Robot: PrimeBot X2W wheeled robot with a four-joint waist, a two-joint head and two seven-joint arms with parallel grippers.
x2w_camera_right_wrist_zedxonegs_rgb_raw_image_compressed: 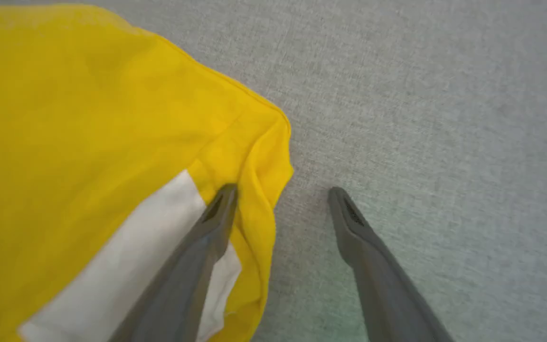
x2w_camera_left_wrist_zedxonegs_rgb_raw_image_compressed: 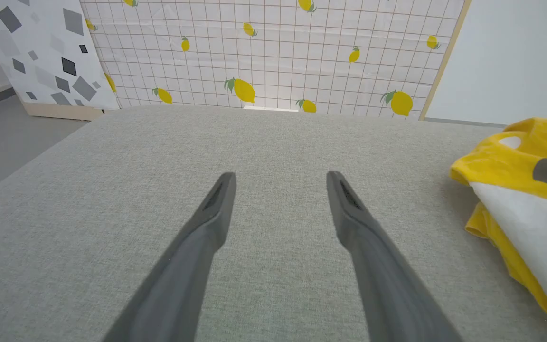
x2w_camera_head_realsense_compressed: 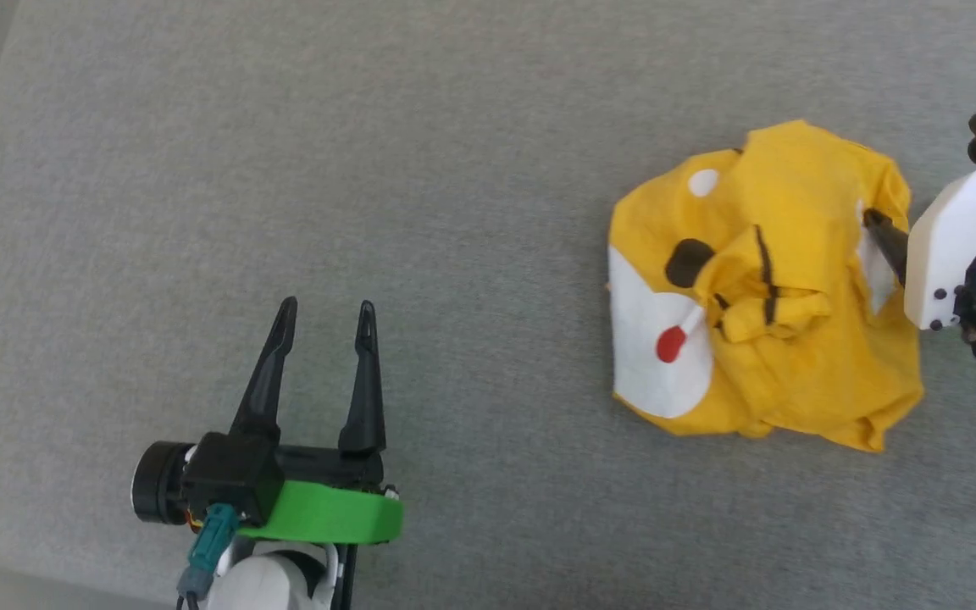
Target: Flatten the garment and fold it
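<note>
In the right wrist view, the right gripper straddles a folded edge of the garment. One finger lies over the yellow cloth beside a white patch. The other is over the bare grey fabric surface. The jaws stand well apart and grip nothing, though the rolled edge runs up between them. You seem to have it placed this way so that closing would pinch that edge, giving you a hold for pulling the bundle open. Whether the finger over the cloth touches it, I cannot tell.

In the head view, the shirt sits crumpled in a heap at the right of the surface. Its printed face is creased, and the white patches and red dot are towards its left side. Your right arm reaches in from the right edge, its pale wrist housing beside the heap and a dark finger angled onto the cloth. The left gripper waits at the lower left, well apart from the shirt, fingers pointing up the view.

In the left wrist view, those fingers are spread wide and empty, held low over the bare surface. The shirt is off to the right, and a lemon-patterned backdrop stands beyond. The flattening looks barely begun.
</note>
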